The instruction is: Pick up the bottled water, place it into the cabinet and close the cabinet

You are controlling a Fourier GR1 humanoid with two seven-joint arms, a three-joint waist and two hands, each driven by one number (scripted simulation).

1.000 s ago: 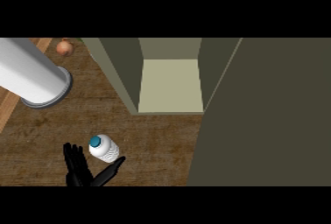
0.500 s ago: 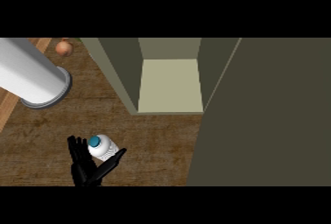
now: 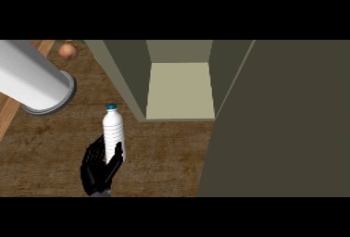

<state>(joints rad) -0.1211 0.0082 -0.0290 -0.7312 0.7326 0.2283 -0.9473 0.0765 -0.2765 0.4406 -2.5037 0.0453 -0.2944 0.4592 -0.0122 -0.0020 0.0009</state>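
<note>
Black left hand (image 3: 96, 169) curled round the lower end of a white ribbed plastic water bottle (image 3: 113, 128), outside the cabinet.

The fingers wrap the bottle's left side and the thumb lies along its right. The slim bottle stretches away from the palm, and its small teal cap points toward the front edge of the olive-grey cabinet (image 3: 126, 74). The bottle is over the brown, grained wooden counter (image 3: 48, 139), just short of the cabinet's left wall. The cabinet stands open and shows a pale, flat inner floor. Its broad, smooth, dark olive door (image 3: 287, 120) fills the view's right side. A large, smooth white cylinder with a grey rim (image 3: 34, 78) lies up-left. A small brownish round thing (image 3: 66, 50) sits beyond it.
</note>
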